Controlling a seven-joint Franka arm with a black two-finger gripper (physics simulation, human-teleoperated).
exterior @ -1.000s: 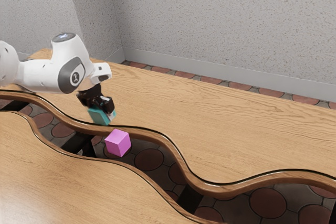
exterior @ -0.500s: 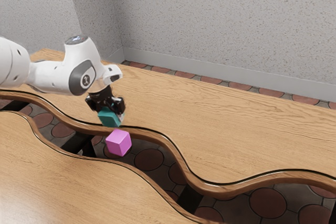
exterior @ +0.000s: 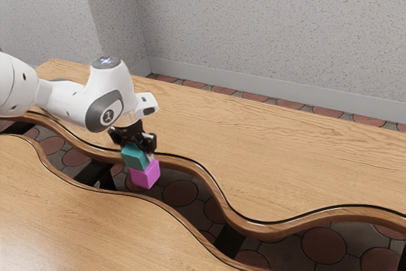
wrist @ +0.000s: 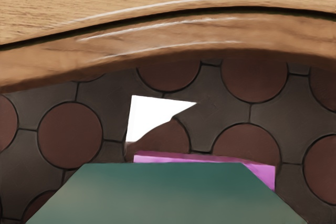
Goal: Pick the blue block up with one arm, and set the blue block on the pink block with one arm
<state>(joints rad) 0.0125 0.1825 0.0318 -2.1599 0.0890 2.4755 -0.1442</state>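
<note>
Our claw (exterior: 135, 144) was clenched on the blue block (exterior: 133, 157), pinching it from two sides so that it hung level. We held it right over the pink block (exterior: 147, 174), seemingly touching its top and set a little toward the exterior view's left. The pink block sat in the gap between the far table (exterior: 266, 150) and the near table (exterior: 63, 220), so we judged that letting go came next

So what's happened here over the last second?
The arm swung toward the exterior view's right and lowered the blue block until it sits on, or just above, the pink block. The pincer stays shut on it. The pink block and wooden tables look unmoved.
</note>
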